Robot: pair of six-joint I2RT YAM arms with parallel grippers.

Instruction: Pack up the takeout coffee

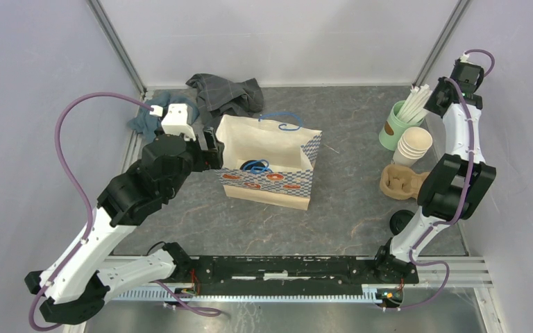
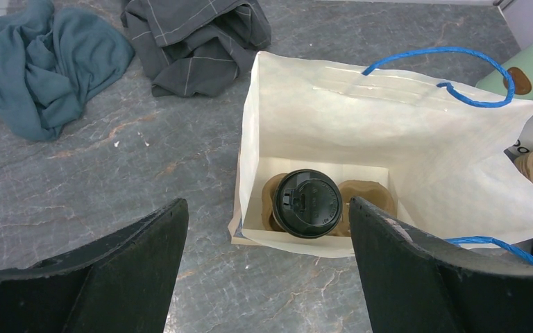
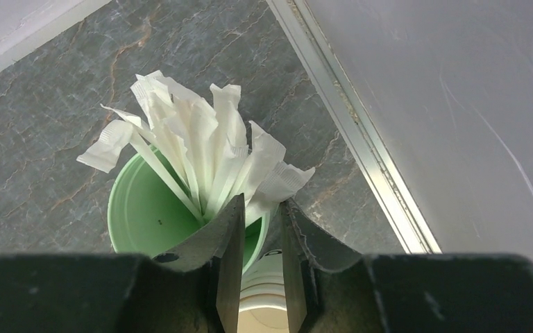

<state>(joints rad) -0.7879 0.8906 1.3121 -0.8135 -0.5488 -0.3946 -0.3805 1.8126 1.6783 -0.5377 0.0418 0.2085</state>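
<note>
The takeout coffee (image 2: 308,203), a cup with a round black lid, stands in a brown carrier tray at the bottom of the open white paper bag (image 2: 319,104) with blue handles. In the top view the bag (image 1: 277,142) stands mid-table and the cup's black lid shows inside it. My left gripper (image 2: 267,208) is open and empty, above the bag's near-left edge; it also shows in the top view (image 1: 212,149). My right gripper (image 3: 262,203) is over the mint-green cup (image 3: 139,208) of white straws, jaws part open and empty by the straw wrappers (image 3: 277,184); it also shows in the top view (image 1: 436,97).
A stack of lidless cream cups (image 1: 413,146), a brown carrier tray (image 1: 401,182) and a loose black lid (image 1: 401,220) lie at the right. A teal cloth (image 2: 38,62) and a grey cloth (image 2: 194,41) lie behind the bag at the left.
</note>
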